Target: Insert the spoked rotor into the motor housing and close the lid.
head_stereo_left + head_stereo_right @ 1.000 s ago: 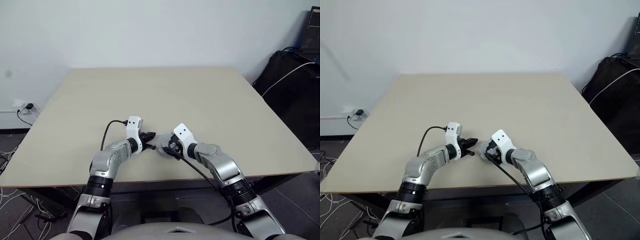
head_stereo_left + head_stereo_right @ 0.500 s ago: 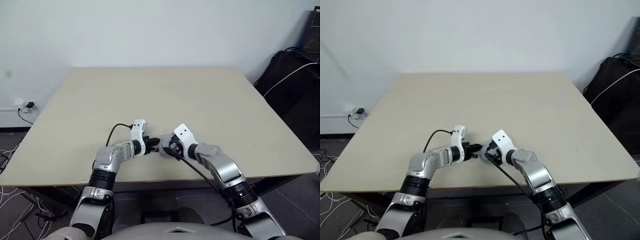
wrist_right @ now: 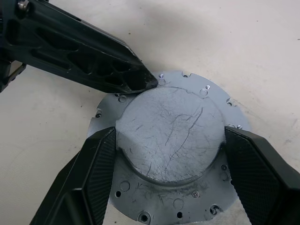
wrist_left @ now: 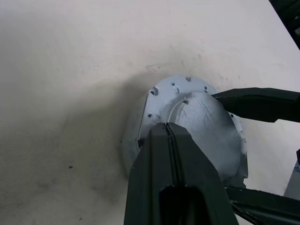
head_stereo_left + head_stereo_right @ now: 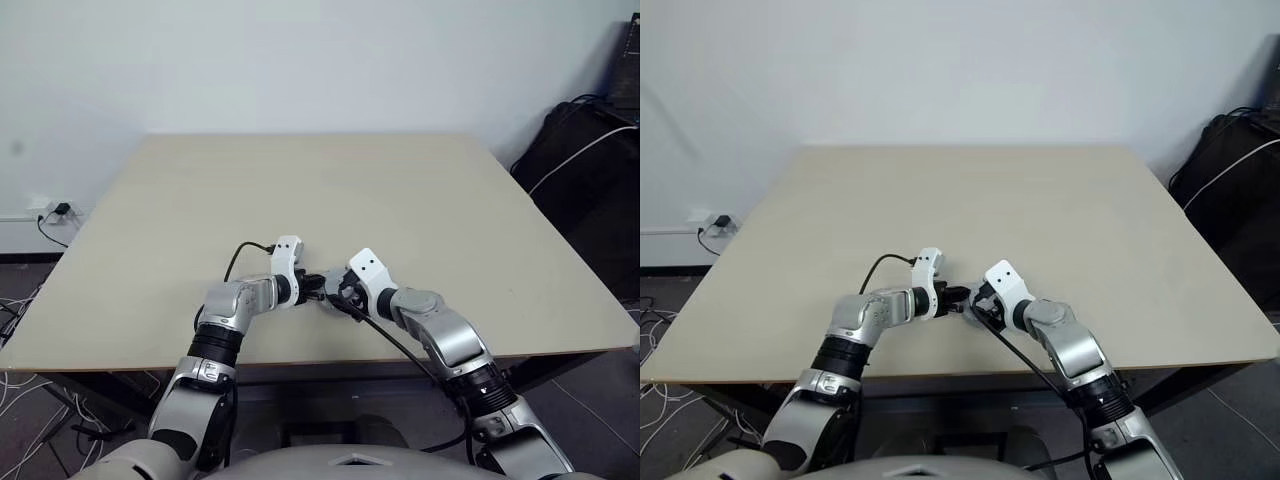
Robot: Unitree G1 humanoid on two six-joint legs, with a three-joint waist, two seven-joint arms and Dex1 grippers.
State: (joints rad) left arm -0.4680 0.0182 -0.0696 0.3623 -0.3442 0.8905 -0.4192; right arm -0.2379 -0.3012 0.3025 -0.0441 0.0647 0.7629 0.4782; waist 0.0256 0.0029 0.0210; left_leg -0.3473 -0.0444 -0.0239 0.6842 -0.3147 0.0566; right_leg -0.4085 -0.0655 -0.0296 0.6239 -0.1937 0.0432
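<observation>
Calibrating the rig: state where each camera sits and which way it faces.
Head, both eyes: forward and down over the beige table; both arms show, left pincer beside right pincer.
Left wrist: along its shut pincer onto the round scratched silver metal disc.
Right wrist: along its fingers straddling that disc.
Shared: both wrist views show the disc and the other pincer.

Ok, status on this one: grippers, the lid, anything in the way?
Left gripper shut, tip at the lid's raised edge. Right gripper wide, fingers bracketing the lid on the table. Nothing in the way.
</observation>
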